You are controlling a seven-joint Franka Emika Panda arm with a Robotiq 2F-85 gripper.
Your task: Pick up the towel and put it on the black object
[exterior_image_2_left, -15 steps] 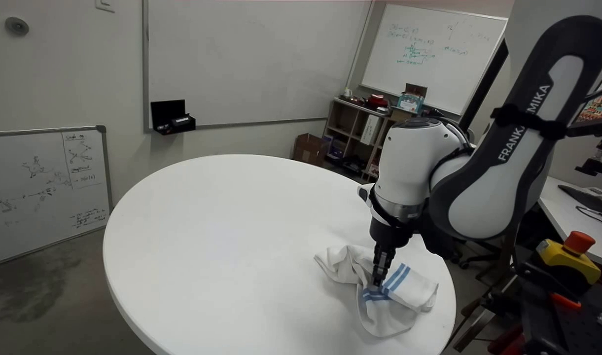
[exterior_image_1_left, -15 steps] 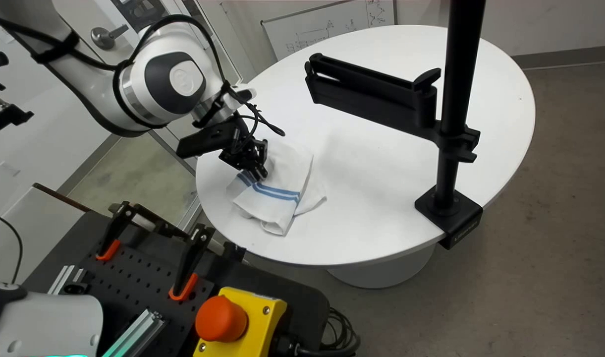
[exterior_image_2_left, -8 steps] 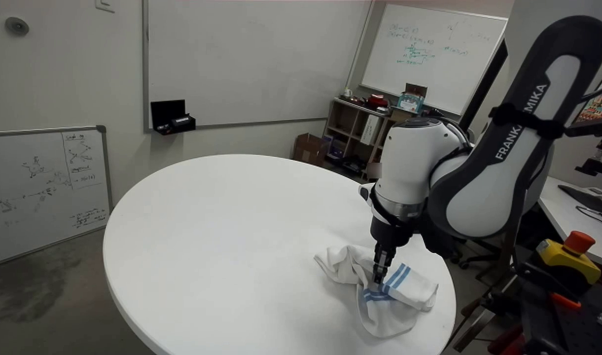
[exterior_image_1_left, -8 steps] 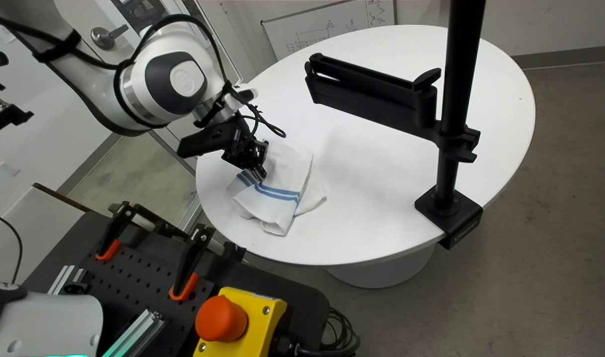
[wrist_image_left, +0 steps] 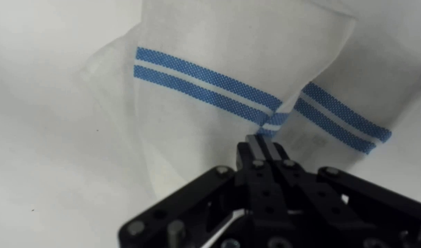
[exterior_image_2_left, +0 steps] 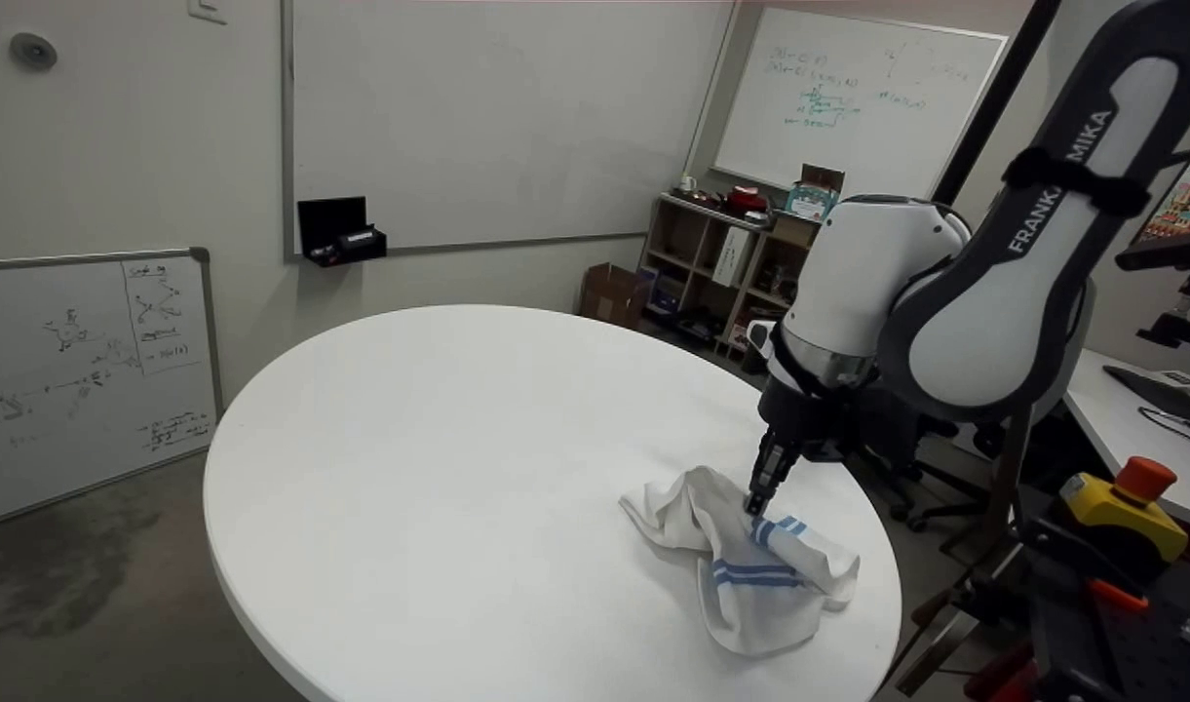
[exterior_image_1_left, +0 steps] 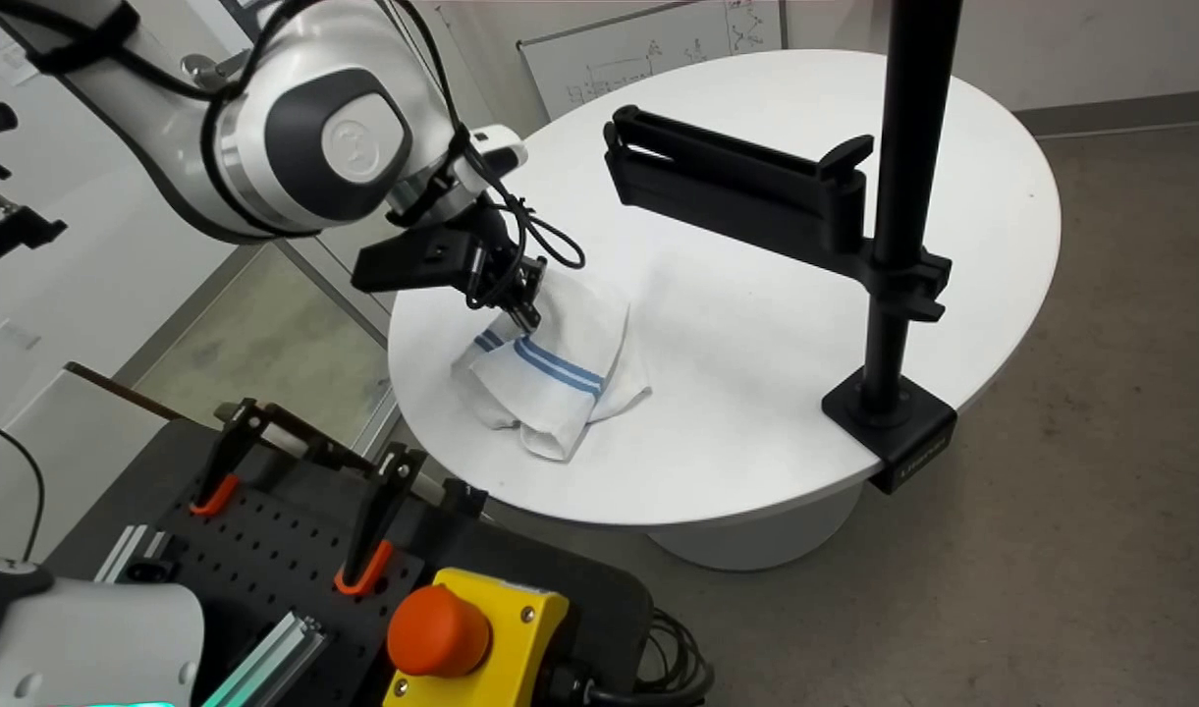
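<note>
Room to pass lies low over the table [exterior_image_1_left: 736,412] between towel [exterior_image_1_left: 579,344] and black clamp-mounted post [exterior_image_1_left: 905,167]; the post's folded side arm [exterior_image_1_left: 736,191] blocks the way higher up.

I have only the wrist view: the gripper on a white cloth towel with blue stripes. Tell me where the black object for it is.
Observer: Likely this: in an exterior view, a tall black pole with a folded side arm stands at the edge of the round white table.

Operator: Report whether the towel is clear of the table.

Observer: No; in both exterior views, much of it lies on the table below the gripper.
</note>
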